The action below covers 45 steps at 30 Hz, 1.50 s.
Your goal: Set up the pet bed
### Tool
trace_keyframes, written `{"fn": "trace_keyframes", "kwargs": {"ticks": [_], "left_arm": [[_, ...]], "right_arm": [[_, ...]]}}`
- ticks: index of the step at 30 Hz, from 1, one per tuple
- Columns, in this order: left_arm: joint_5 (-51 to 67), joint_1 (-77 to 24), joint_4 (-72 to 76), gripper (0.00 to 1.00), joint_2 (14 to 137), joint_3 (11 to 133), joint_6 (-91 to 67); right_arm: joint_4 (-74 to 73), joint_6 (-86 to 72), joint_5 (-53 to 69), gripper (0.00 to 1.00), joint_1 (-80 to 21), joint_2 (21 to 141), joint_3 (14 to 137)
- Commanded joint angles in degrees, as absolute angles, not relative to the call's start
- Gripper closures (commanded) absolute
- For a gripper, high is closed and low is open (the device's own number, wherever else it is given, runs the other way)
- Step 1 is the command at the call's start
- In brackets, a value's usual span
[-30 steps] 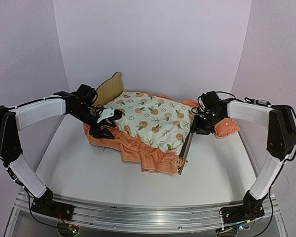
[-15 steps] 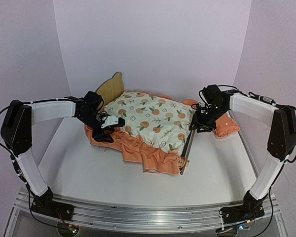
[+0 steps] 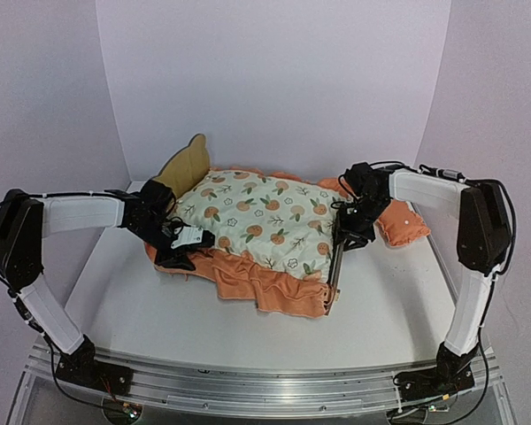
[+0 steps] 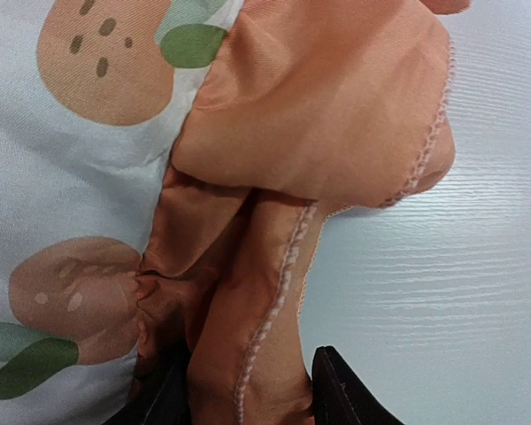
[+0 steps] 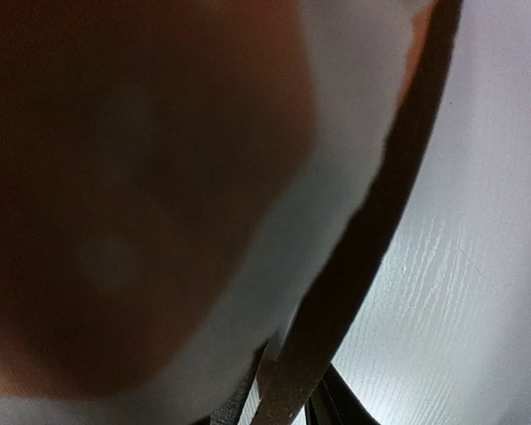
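Only wrist view shows it — ruffle [image 4: 283,266] pinched in left pincer [image 4: 250,382].

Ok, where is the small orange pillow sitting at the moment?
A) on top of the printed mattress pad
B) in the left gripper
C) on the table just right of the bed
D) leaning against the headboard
C: the orange pillow lies on the table to the right of the pet bed, off the mattress pad.
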<state>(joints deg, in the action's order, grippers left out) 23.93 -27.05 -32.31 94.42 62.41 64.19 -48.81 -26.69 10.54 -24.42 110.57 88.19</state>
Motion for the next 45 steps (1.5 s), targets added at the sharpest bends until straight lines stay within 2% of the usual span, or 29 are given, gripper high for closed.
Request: {"fn": "trace_keyframes", "kwargs": {"ticks": [1,6,10,16,22,27,33,36,40,42,45], "left_arm": [[30.01,-28.45,-44.56,0.54,89.36,57.83,62.03],[33.60,-29.27,-47.86,0.53,85.66,55.39,60.43],[36.54,-29.53,-48.37,0.47,84.58,59.05,57.53],[43.49,-29.61,-51.88,0.40,88.16,75.35,54.86],[43.48,-34.01,-48.78,0.36,91.15,80.66,51.91],[34.89,-41.64,-33.54,0.29,93.30,78.83,46.13],[27.55,-45.53,-22.11,0.28,97.35,76.79,45.92],[22.06,-46.34,-17.57,0.28,98.38,75.04,46.52],[17.07,-46.46,-15.46,0.33,98.77,73.36,47.63],[16.23,-46.44,-15.52,0.40,98.76,72.93,47.98],[15.20,-46.42,-15.13,0.57,98.62,72.03,48.29]], "right_arm": [[-46.59,-26.50,13.68,0.63,-26.80,114.24,96.04],[-46.61,-26.19,15.19,0.62,-28.47,117.53,100.80],[-46.67,-26.48,16.91,0.60,-28.63,117.18,101.01],[-48.40,-22.53,14.67,0.52,-27.55,107.60,93.96],[-48.76,-14.77,13.13,0.46,-27.25,95.38,84.03],[-48.11,-2.72,16.81,0.47,-27.87,84.46,73.12],[-40.60,26.97,23.53,0.49,-34.25,69.49,55.79],[-34.46,34.75,24.09,0.54,-37.05,64.01,47.83],[-27.02,37.55,19.92,0.54,-39.78,62.45,42.69],[-25.17,39.87,18.36,0.53,-40.73,63.19,41.52],[-20.85,42.01,16.00,0.52,-41.14,64.46,39.64]]}}
